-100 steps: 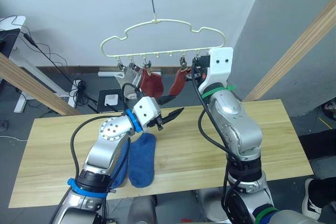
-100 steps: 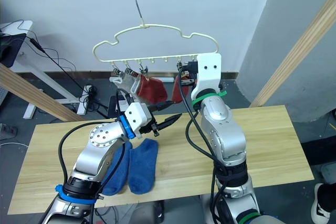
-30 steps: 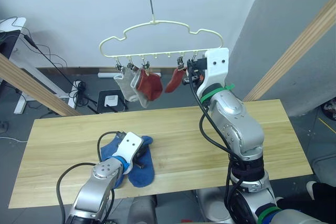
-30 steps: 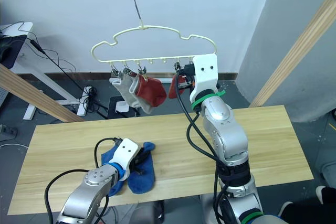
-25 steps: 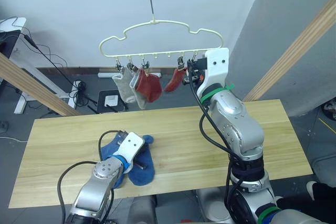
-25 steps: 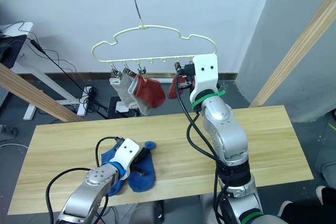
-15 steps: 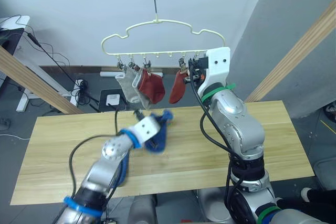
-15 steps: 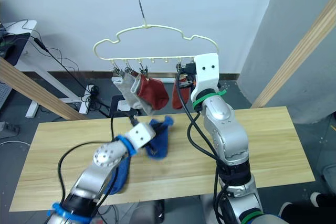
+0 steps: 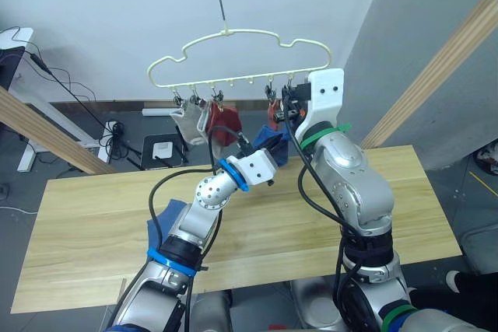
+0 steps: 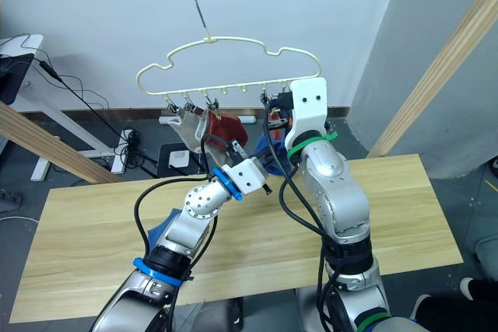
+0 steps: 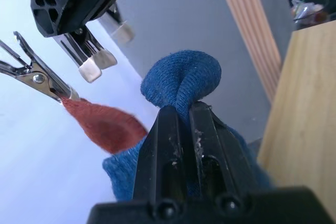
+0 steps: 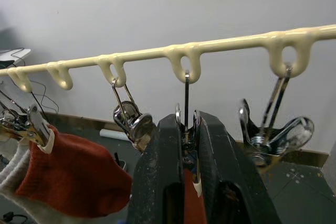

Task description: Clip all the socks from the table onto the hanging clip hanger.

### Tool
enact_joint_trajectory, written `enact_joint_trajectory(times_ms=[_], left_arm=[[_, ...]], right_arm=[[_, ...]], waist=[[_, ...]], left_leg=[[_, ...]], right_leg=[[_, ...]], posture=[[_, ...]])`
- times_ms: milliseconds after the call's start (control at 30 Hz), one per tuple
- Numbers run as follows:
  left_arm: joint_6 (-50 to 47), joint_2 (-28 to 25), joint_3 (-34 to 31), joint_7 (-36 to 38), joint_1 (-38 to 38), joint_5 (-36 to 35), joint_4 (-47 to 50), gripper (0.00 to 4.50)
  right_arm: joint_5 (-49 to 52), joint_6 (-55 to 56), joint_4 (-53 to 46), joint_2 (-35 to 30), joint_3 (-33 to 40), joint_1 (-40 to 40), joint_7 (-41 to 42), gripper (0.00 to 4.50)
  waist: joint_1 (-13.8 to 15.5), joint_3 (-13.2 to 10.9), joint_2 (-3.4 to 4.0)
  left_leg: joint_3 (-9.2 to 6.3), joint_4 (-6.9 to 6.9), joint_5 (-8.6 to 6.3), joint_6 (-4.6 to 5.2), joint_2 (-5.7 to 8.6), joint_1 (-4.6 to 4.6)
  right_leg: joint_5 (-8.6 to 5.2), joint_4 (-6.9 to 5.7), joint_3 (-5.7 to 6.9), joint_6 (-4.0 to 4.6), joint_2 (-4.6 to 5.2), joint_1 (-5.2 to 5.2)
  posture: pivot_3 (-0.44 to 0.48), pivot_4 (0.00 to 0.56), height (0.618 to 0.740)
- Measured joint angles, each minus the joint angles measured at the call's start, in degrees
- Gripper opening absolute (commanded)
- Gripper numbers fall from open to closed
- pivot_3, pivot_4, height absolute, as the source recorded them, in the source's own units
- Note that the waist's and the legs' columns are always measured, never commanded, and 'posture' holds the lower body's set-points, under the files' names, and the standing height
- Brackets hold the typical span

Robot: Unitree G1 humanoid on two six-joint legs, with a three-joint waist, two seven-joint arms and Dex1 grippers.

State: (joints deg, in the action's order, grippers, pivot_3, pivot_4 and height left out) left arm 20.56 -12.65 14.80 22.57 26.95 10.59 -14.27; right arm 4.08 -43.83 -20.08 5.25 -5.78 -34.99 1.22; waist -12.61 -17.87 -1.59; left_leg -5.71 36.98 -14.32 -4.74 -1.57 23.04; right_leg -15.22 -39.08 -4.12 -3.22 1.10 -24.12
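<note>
The pale yellow clip hanger [image 9: 233, 35] hangs above the table [image 9: 93, 223]. Clipped to it are a grey sock [image 9: 187, 122] and a rust red sock [image 9: 223, 124], with another red sock [image 12: 192, 198] further along. My left gripper [image 9: 272, 152] is raised just under the hanger, shut on a bunched blue sock [image 11: 181, 85]. A second blue sock [image 9: 167, 214] lies on the table behind my left arm. My right gripper [image 12: 185, 129] is up at the hanger, shut on an empty metal clip [image 12: 186, 103] next to the one that holds the second red sock, right beside the left gripper.
Slanted wooden beams stand at the left [image 9: 47, 126] and right [image 9: 443, 68]. An open spare clip [image 12: 275, 135] hangs beside the held one. Cables and a power strip [image 9: 117, 126] lie on the floor behind the table.
My left gripper took one blue sock off the table and lifted it up and right to the hanger, beside the right gripper. The other blue sock stayed down. The right arm held still.
</note>
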Motion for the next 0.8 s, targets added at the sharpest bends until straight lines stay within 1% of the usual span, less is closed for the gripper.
enact_joint_trajectory(times_ms=[133,300,800], left_arm=[[0.97,0.14,-0.2,-1.83,1.22,0.94,-1.32,0.0],[1.14,-0.16,-0.86,-2.37,2.25,0.94,-2.31,0.0],[0.88,0.04,-1.71,-0.93,4.4,0.59,-3.5,0.0]], right_arm=[[0.01,-0.46,-0.02,0.02,-0.04,0.0,0.01,0.07],[0.02,-0.49,-0.03,0.02,-0.05,0.0,0.03,0.07],[0.07,-0.91,-0.03,0.15,-0.22,0.01,0.13,0.07]], waist=[[-0.07,0.0,0.0],[-0.06,0.0,0.0],[-0.07,0.0,0.0]], left_leg=[[0.0,-0.01,0.0,0.0,0.0,0.0],[0.0,-0.01,0.0,0.0,0.01,0.01],[-0.01,-0.01,0.0,0.0,0.01,0.01]], right_leg=[[0.0,0.01,0.0,0.0,0.0,0.0],[0.0,0.01,0.0,0.0,0.0,0.0],[0.0,0.01,0.01,0.0,0.0,0.0]], posture=[[-0.314,0.265,0.74],[-0.312,0.264,0.74],[-0.308,0.264,0.74]])
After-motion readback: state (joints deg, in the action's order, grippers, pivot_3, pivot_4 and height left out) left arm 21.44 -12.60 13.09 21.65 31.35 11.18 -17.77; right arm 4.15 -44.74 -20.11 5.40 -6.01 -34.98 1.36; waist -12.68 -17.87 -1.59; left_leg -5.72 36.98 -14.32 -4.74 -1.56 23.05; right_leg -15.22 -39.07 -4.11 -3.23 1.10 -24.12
